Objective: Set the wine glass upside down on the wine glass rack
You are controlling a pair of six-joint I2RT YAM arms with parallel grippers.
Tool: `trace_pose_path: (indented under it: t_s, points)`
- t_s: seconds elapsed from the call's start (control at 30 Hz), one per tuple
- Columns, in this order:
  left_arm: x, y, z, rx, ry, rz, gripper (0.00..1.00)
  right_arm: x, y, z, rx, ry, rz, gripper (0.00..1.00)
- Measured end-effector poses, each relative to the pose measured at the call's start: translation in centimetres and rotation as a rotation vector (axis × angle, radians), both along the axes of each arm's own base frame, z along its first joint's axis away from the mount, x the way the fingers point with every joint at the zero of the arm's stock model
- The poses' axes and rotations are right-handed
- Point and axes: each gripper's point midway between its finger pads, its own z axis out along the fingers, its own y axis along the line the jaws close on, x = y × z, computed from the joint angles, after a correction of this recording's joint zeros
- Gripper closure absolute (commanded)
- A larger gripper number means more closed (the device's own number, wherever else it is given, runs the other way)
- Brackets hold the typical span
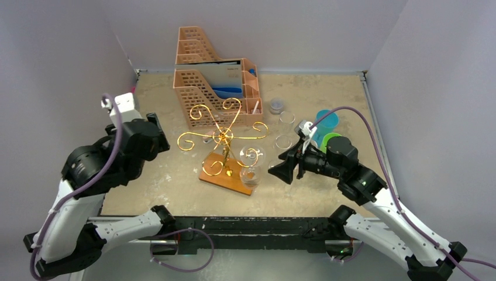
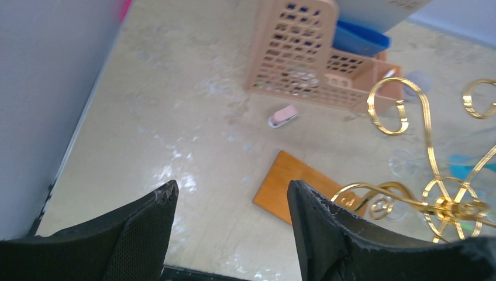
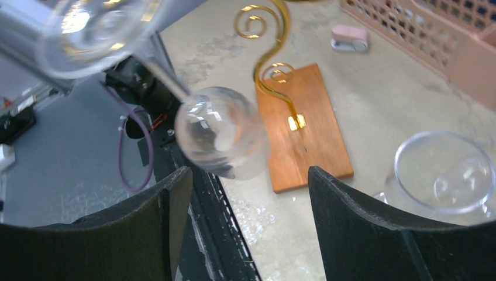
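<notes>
Black fingers (image 3: pixel 146 234) of the right gripper (image 3: pixel 248 172) fill my view, spread wide, holding nothing. Just beyond them the clear stemmed wine glass (image 3: pixel 219 132) appears to hang foot-up on the gold wire rack with the brown wooden base (image 1: pixel 224 138), near the table's (image 1: pixel 175 187) front edge. I'd withdraw straight back, jaws wide, clear of bowl and neighbouring upright clear glass (image 3: pixel 441 172). The left gripper (image 2: pixel 231 186) is open, empty.

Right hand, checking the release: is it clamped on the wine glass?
No, the right hand stands open, both fingers clear of the wine glass.
</notes>
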Motion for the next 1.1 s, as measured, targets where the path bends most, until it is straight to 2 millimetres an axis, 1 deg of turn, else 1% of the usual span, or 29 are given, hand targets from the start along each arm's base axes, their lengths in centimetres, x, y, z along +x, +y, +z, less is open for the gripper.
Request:
trace_pose_path:
  t_s: [0.13, 0.17, 0.23, 0.3, 0.33, 0.43, 0.5, 0.57, 0.6, 0.73, 0.8, 0.83, 1.0, 1.1]
  points:
    - [0.8, 0.4, -2.5, 0.092, 0.075, 0.084, 0.31, 1.2, -0.7, -1.3, -0.050, 0.118, -0.120, 0.27]
    - [1.1, 0.6, -3.6, 0.126, 0.114, 0.106, 0.32, 1.5, -0.9, -1.5, -0.060, 0.137, -0.145, 0.27]
    - [1.9, 1.6, -5.7, 0.174, 0.200, 0.151, 0.34, 1.7, -1.1, -1.8, -0.073, 0.164, -0.178, 0.27]
    - [3.3, 3.2, -8.4, 0.145, 0.300, 0.219, 0.37, 1.9, -1.4, -2.1, -0.085, 0.183, -0.202, 0.27]
    - [3.9, 4.2, -9.7, 0.102, 0.345, 0.250, 0.37, 1.9, -1.4, -2.2, -0.086, 0.190, -0.208, 0.27]
    - [5.5, 6.7, -12.4, -0.028, 0.423, 0.312, 0.38, 1.9, -1.5, -2.1, -0.082, 0.202, -0.221, 0.27]
    - [6.6, 7.2, -13.5, -0.114, 0.437, 0.308, 0.38, 2.1, -1.6, -2.0, -0.077, 0.209, -0.237, 0.27]
    - [7.7, 6.3, -14.5, -0.187, 0.442, 0.251, 0.38, 2.1, -1.6, -1.9, -0.068, 0.222, -0.248, 0.27]
    - [8.2, 5.5, -15.0, -0.226, 0.444, 0.209, 0.38, 2.1, -1.6, -1.8, -0.065, 0.230, -0.256, 0.27]
    - [8.4, 3.1, -16.9, -0.329, 0.467, 0.115, 0.37, 2.3, -2.2, -2.0, -0.058, 0.299, -0.331, 0.26]
    - [8.0, 2.0, -18.2, -0.381, 0.493, 0.080, 0.35, 2.5, -2.5, -2.3, -0.060, 0.352, -0.383, 0.26]
    - [7.6, 1.2, -19.1, -0.419, 0.512, 0.063, 0.33, 2.7, -2.7, -2.6, -0.065, 0.371, -0.406, 0.26]
    - [5.3, -2.3, -22.8, -0.592, 0.601, -0.025, 0.27, 3.1, -3.0, -5.1, -0.137, 0.469, -0.480, 0.27]
    - [3.9, -3.7, -24.3, -0.668, 0.646, -0.059, 0.27, 3.0, -3.1, -5.9, -0.162, 0.500, -0.495, 0.27]
